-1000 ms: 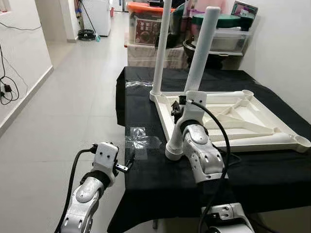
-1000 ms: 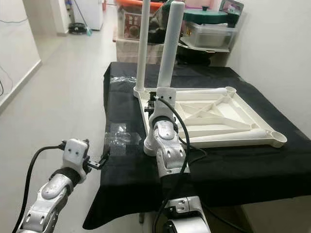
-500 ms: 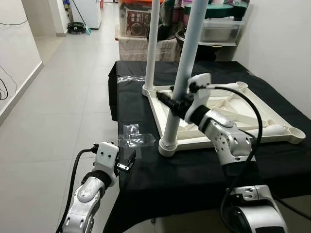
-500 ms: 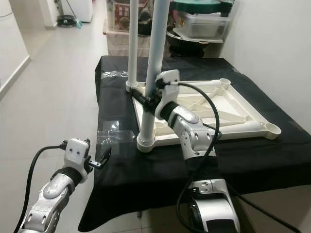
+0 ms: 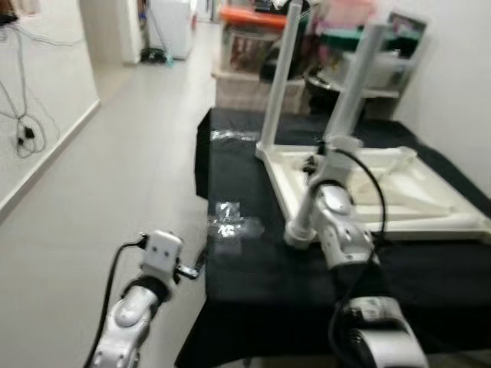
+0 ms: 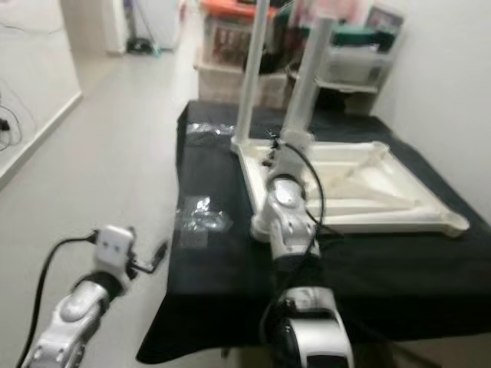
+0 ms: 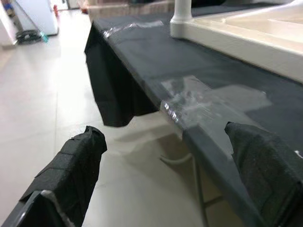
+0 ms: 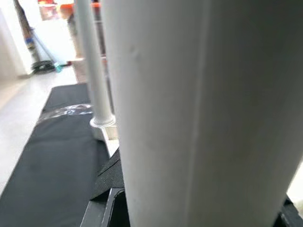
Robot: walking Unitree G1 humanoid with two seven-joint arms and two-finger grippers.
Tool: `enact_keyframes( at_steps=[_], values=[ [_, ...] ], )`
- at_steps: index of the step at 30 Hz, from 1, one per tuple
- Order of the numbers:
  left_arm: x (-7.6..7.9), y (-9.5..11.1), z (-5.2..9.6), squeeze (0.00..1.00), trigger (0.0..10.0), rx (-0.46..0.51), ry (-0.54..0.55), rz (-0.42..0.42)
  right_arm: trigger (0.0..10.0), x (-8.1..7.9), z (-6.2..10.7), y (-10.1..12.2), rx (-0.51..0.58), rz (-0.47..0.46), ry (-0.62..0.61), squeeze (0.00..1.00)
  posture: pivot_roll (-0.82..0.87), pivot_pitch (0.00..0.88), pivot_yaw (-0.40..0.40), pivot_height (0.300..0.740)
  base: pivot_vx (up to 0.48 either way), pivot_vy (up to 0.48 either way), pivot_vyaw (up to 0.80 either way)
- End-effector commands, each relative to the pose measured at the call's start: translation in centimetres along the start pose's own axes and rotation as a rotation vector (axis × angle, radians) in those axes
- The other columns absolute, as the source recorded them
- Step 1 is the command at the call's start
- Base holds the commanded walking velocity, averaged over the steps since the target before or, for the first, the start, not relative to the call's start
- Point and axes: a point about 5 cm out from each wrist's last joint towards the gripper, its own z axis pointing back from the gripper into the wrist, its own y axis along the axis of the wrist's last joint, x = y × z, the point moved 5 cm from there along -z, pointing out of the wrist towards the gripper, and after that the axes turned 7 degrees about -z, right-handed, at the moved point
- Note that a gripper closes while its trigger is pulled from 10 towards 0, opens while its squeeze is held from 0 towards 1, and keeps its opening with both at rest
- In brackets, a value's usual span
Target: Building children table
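A white children's table top (image 5: 430, 205) lies upside down on a black-clothed table (image 5: 253, 272). One white leg (image 5: 280, 73) stands in its far left corner. A second white leg (image 5: 349, 107) stands in the near left corner, its foot at the socket (image 5: 298, 232). My right gripper (image 5: 316, 163) is shut on this near leg at low height; in the right wrist view the leg (image 8: 189, 109) sits between the black fingers (image 8: 111, 177). My left gripper (image 5: 201, 264) is open beside the table's front left edge, with nothing held between its fingers (image 7: 71, 170).
Crumpled clear plastic (image 5: 230, 218) lies on the cloth near the left edge, also close to the left gripper (image 7: 189, 97). Storage boxes and bins (image 5: 249, 38) stand behind the table. A wall runs along the right. Tiled floor (image 5: 115, 169) stretches to the left.
The camera has shifted and the picture is blurred. My right forearm has swung from the right of the near leg to in front of it, still gripping. The left arm has hardly moved.
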Motion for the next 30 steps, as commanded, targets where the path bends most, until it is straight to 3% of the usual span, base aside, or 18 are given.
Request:
enact_keyframes(
  at_steps=[1, 2, 5, 6, 8, 9, 10, 11, 12, 16, 19, 20, 22, 24, 27, 28, 29, 30],
  values=[
    [0.8, 0.4, -0.4, 0.0, 10.0, 0.01, -0.029, -0.01, 10.0, -1.0, 1.7, -5.6, -0.226, -0.003, 0.075, 0.0, 0.07, 0.0, -0.104, 0.74, 0.0, 0.0, 0.0],
    [0.7, 0.4, -0.4, 0.0, 10.0, 0.01, -0.03, -0.011, 10.0, -2.6, 2.1, -4.4, -0.167, -0.047, 0.177, 0.0, 0.06, 0.0, -0.1, 0.74, 0.0, 0.0, 0.0],
    [0.7, 0.4, -0.5, 0.0, 10.0, 0.01, -0.031, -0.012, 10.0, -3.6, 2.5, -3.4, -0.121, -0.075, 0.24, 0.0, 0.06, 0.0, -0.1, 0.74, 0.0, 0.0, 0.0],
    [0.8, 0.4, -0.5, 0.0, 10.0, 0.012, -0.034, -0.012, 10.0, -5.7, 2.8, -2.7, -0.147, -0.172, 0.385, 1.0, 0.06, 0.0, -0.099, 0.74, 0.0, 0.0, 0.0],
    [1.1, 0.5, -0.6, 0.0, 10.0, 0.018, -0.043, -0.008, 10.0, -10.0, 4.8, 0.8, -0.123, -0.26, 0.792, 0.95, 0.06, 0.0, -0.1, 0.74, 0.0, 0.0, 0.0],
    [1.1, 0.6, -0.6, 0.0, 10.0, 0.02, -0.046, -0.007, 10.0, -11.0, 6.2, 2.2, -0.106, -0.242, 0.971, 0.0, 0.06, 0.0, -0.097, 0.74, 0.0, 0.0, 0.0],
    [1.1, 0.6, -0.7, 0.0, 10.0, 0.02, -0.047, -0.006, 10.0, -11.3, 7.6, 3.2, -0.083, -0.194, 1.123, 0.0, 0.05, 0.0, -0.095, 0.74, 0.0, 0.0, 0.0],
    [1.1, 0.6, -0.7, 0.0, 10.0, 0.02, -0.047, -0.006, 10.0, -11.3, 7.6, 3.2, -0.083, -0.194, 1.123, 0.0, 0.05, 0.0, -0.095, 0.74, 0.0, 0.0, 0.0],
    [1.1, 0.5, -0.7, 0.0, 10.0, 0.02, -0.05, -0.008, 10.0, -10.7, 8.3, 2.7, -0.095, -0.043, 1.269, 0.0, 0.06, 0.0, -0.096, 0.74, 0.0, 0.0, 0.0],
    [1.2, 0.5, -0.7, 0.0, 10.0, 0.02, -0.053, -0.01, 10.0, -10.0, 7.9, 1.9, -0.097, 0.073, 1.269, 0.0, 0.06, 0.0, -0.103, 0.74, 0.0, 0.0, 0.0],
    [1.1, 0.6, -0.7, 0.0, 10.0, 0.023, -0.047, -0.009, 10.0, -10.1, 7.0, 1.3, -0.119, 0.059, 1.227, 0.0, 0.07, 0.0, -0.108, 0.74, 0.0, 0.0, 0.0],
    [1.0, 0.6, -0.6, 0.0, 10.0, 0.024, -0.043, -0.009, 0.6, -10.2, 5.6, 0.3, -0.166, 0.035, 1.151, 0.0, 0.08, 0.0, -0.121, 0.74, 0.0, 0.0, 0.0],
    [0.9, 0.7, -0.5, 0.0, 10.0, 0.025, -0.04, -0.008, 0.6, -10.3, 4.7, -0.6, -0.202, 0.02, 1.1, 0.0, 0.09, 0.0, -0.123, 0.74, 0.0, 0.0, 0.0],
    [0.8, 0.5, -0.1, 0.0, 10.0, 0.019, -0.033, -0.007, 0.0, -9.2, 2.5, -2.8, -0.261, 0.036, 0.845, 0.0, 0.09, 0.0, -0.126, 0.74, 0.0, 0.0, 0.0],
    [0.8, 0.4, 0.0, 0.0, 10.0, 0.016, -0.032, -0.006, 0.0, -7.8, 1.2, -3.7, -0.284, 0.056, 0.684, 0.0, 0.09, 0.0, -0.126, 0.74, 0.0, 0.0, 0.0],
    [0.8, 0.3, 0.1, 0.0, 10.0, 0.013, -0.031, -0.006, 0.0, -3.5, -0.9, -4.6, -0.296, 0.048, 0.333, 0.0, 0.09, 0.0, -0.124, 0.74, 0.0, 0.0, 0.0],
    [0.8, 0.3, 0.1, 0.0, 10.0, 0.013, -0.031, -0.006, 0.0, -3.5, -0.9, -4.6, -0.296, 0.048, 0.333, 0.0, 0.09, 0.0, -0.124, 0.74, 0.0, 0.0, 0.0],
    [0.9, 0.2, 0.2, 0.0, 10.0, 0.012, -0.033, -0.006, 0.0, 0.9, -1.2, -5.1, -0.276, 0.045, 0.06, 0.0, 0.09, 0.0, -0.125, 0.74, 0.0, 0.0, 0.0]
  ],
)
